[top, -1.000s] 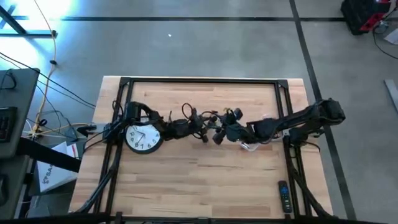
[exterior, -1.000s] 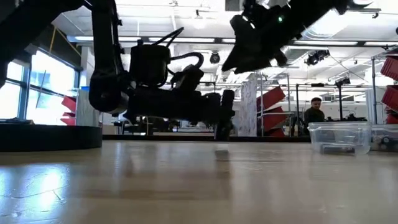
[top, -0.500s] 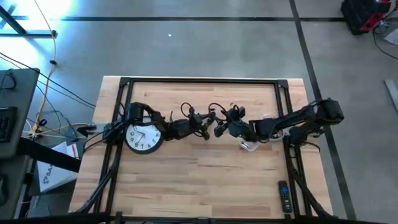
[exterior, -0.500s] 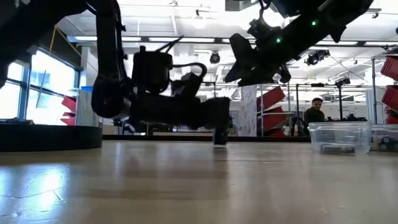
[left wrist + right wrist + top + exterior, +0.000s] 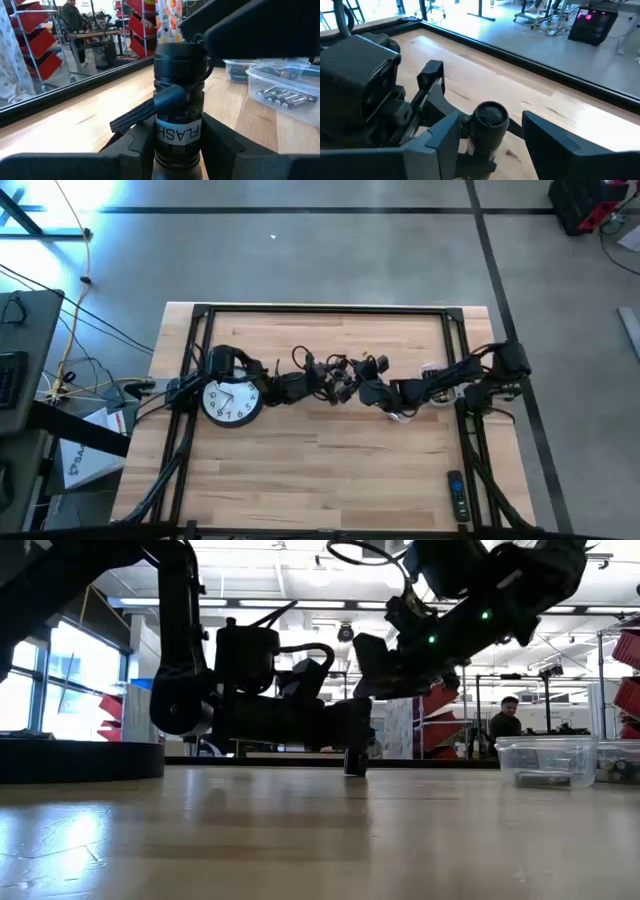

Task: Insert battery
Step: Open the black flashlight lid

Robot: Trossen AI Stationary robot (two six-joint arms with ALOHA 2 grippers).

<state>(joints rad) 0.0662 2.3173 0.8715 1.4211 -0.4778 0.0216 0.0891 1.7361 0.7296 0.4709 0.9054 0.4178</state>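
A black flashlight (image 5: 178, 102) with a wrist strap and a label stands upright near the table's middle, its lower end (image 5: 354, 769) on the wood. My left gripper (image 5: 335, 386) is shut on its body. My right gripper (image 5: 490, 145) is open just above; its fingers stand on either side of the flashlight's top end (image 5: 490, 116), and I see no contact. Several batteries (image 5: 280, 95) lie in a clear container (image 5: 545, 760) to the right. My left gripper pinches the flashlight's body (image 5: 178, 145) below its label between the two fingers (image 5: 134, 147). The fingers come in level from the table's left side and lie across the flashlight. It stands upright, its lower end on the table.
A white wall clock (image 5: 232, 401) lies face up under my left arm. A dark remote (image 5: 456, 494) lies near the front right corner. A person (image 5: 506, 722) sits in the room beyond the table. Bare wood spans the near half of the table (image 5: 320, 470).
My right gripper has come down toward the flashlight's top end, and its arm has folded in toward the table's middle. The flashlight stays upright in my left gripper.
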